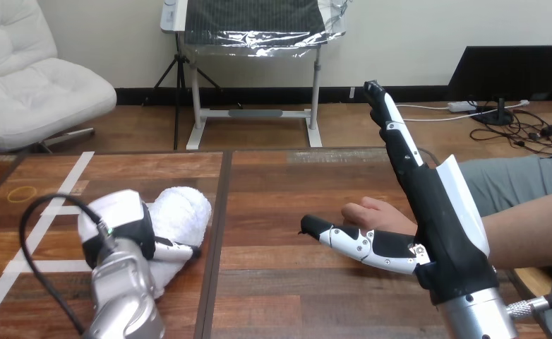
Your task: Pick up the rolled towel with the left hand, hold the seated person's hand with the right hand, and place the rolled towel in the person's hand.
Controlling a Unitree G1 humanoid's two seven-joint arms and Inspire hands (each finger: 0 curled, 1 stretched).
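The white rolled towel (185, 206) lies on the left half of the wooden table (294, 296). My left hand (121, 222) sits against its left side, white shell up, with its thumb curled across the towel's near side; part of the towel is hidden behind the hand. On the right, my right hand (442, 226) stands edge-up and open, fingers straight and pointing away, thumb stretched out to the left. The person's hand (372, 212) rests on the table just behind that thumb, its forearm coming in from the right edge. I cannot tell whether the two touch.
White tape lines (56, 205) cross the left part of the table, and a thin yellow ring (22, 192) lies near its far left corner. A dark seam (220, 219) runs front to back between the towel and the person's hand.
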